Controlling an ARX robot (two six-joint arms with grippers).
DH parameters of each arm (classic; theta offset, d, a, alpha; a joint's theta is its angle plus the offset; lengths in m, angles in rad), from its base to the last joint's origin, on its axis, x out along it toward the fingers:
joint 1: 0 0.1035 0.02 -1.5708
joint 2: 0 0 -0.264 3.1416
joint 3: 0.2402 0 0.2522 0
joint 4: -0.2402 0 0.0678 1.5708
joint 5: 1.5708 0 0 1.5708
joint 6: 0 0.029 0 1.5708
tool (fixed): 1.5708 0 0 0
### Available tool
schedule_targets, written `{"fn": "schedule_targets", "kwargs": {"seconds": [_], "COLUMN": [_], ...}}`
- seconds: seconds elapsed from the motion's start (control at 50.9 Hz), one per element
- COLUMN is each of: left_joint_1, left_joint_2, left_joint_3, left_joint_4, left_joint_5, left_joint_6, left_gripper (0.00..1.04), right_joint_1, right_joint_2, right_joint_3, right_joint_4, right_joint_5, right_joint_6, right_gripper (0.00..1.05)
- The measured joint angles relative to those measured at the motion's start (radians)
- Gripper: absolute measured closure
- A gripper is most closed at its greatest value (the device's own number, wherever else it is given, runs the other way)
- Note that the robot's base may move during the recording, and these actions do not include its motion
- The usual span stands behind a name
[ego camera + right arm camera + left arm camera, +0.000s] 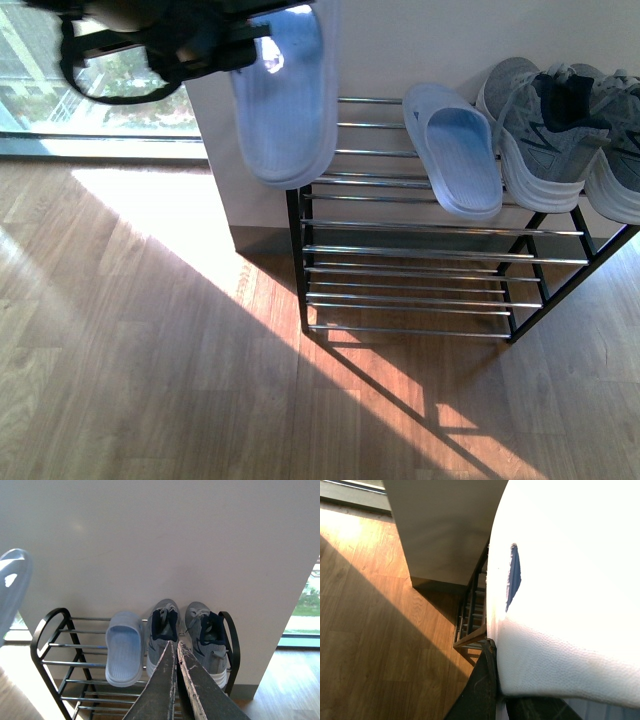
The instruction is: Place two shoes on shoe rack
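Note:
Two grey sneakers (545, 130) (620, 150) stand side by side at the right end of the shoe rack's (420, 250) top shelf. A pale blue slipper (455, 150) lies beside them. My left gripper (240, 45) is shut on a second pale blue slipper (285, 90), which hangs toe-down above the rack's left end. In the left wrist view this slipper (570, 580) fills the right half of the frame. My right gripper (176, 645) is shut and empty, held off in front of the sneakers (162, 625) (207, 630). It is out of the front view.
A white wall pillar (430, 40) stands behind the rack. A window (60, 100) is at the far left. The floor (150, 380) is wood with a patch of sunlight. The rack's lower shelves (410, 300) hold nothing.

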Motion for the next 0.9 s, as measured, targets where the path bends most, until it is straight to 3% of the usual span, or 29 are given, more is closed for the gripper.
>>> {"fn": "schedule_targets", "kwargs": {"seconds": [0.551, 0.649, 0.905], "left_joint_1": [-0.035, -0.039, -0.041], "left_joint_2": [0.665, 0.784, 1.005], "left_joint_3": [0.948, 1.135, 1.490], "left_joint_4": [-0.467, -0.570, -0.777], "left_joint_5": [0.012, -0.002, -0.015], "left_joint_6": [0.075, 0.081, 0.084], "left_gripper": [1.03, 1.03, 1.03], "right_joint_1": [0.000, 0.000, 0.000], "right_joint_2": [-0.187, -0.318, -0.359], "right_joint_3": [0.000, 0.000, 0.000], "right_joint_4": [-0.186, -0.348, -0.364], "right_joint_5": [0.000, -0.001, -0.001], "right_joint_6": [0.000, 0.000, 0.000], "right_gripper": [1.03, 1.03, 1.03]}}
